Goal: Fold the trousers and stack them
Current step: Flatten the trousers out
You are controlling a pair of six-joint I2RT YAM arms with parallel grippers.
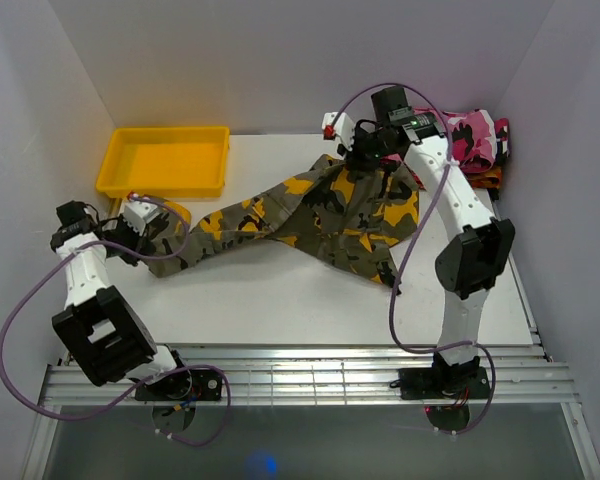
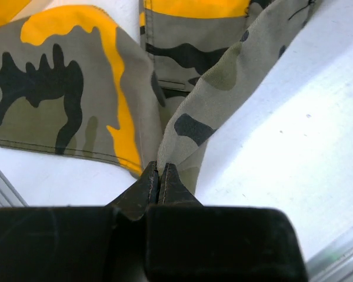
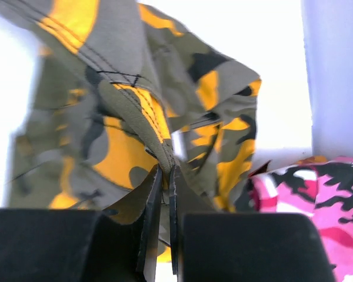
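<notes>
Trousers (image 1: 320, 215): olive-yellow camouflage, rumpled, outspread

Trousers (image 1: 320, 215): olive, black, yellow-orange camouflage; spread unfolded across table middle, far end bunched and lifted.

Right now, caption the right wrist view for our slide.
Right hand shut on camouflage trousers, pink camouflage garment at right.

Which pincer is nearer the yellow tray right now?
Left. The left pincer grips the trousers just on the near side of the yellow tray; the right pincer holds them far to its right.
</notes>
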